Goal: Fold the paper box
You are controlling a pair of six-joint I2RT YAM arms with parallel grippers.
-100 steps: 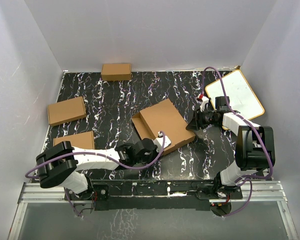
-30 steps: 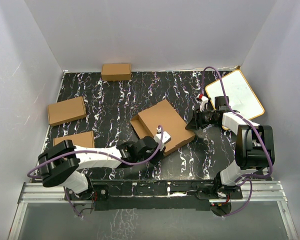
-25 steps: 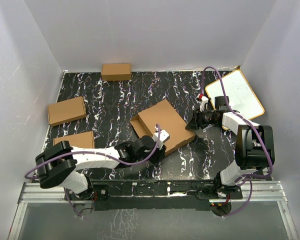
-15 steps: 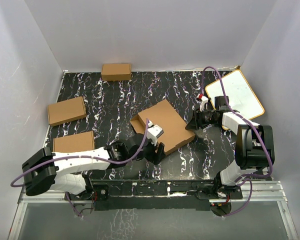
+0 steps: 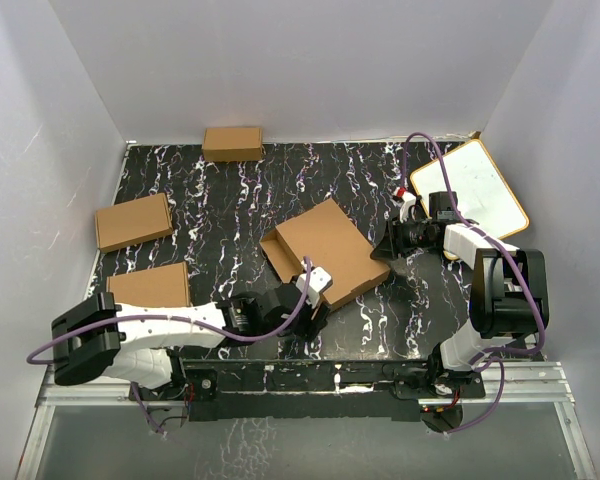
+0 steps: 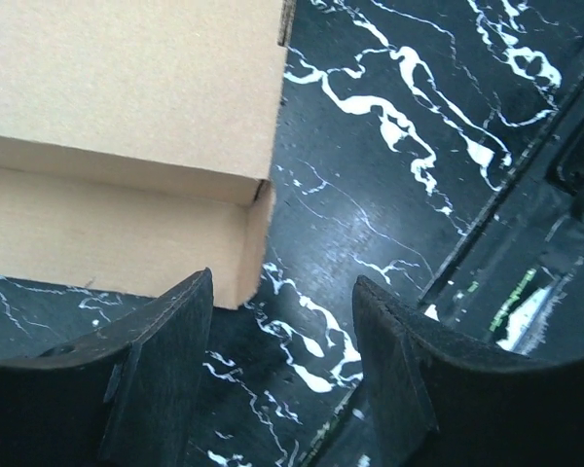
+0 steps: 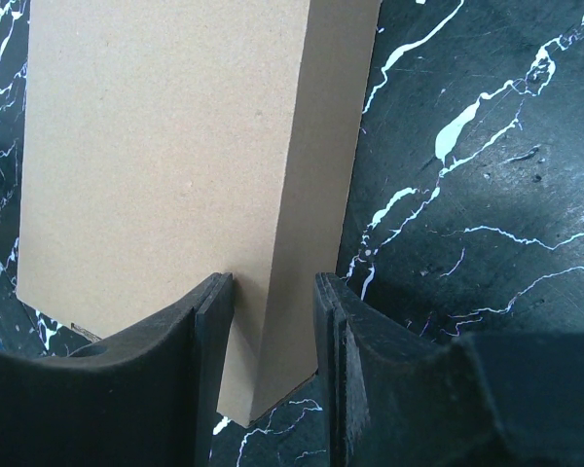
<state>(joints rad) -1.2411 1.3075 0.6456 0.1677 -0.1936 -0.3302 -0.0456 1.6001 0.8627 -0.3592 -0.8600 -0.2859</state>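
Note:
The paper box (image 5: 325, 250) lies folded as a shallow brown cardboard box mid-table, turned at an angle. My left gripper (image 5: 313, 300) is open just off its near corner. In the left wrist view the box's corner (image 6: 127, 97) lies beyond the fingers, and only the marbled table shows in the left gripper (image 6: 282, 297). My right gripper (image 5: 385, 248) is shut on the box's right corner. The right wrist view has one finger on the box's top face (image 7: 165, 146) and the other against its side wall, so the right gripper (image 7: 271, 292) pinches that corner.
Three smaller closed cardboard boxes sit at the back (image 5: 232, 143), the left (image 5: 133, 221) and the near left (image 5: 148, 284). A white board with a tan rim (image 5: 470, 195) lies at the right. The metal front rail (image 5: 310, 385) runs just in front of the left arm.
My left gripper has opened, let go of the box's near edge and risen a little. The right gripper has kept its hold and the box has barely moved.

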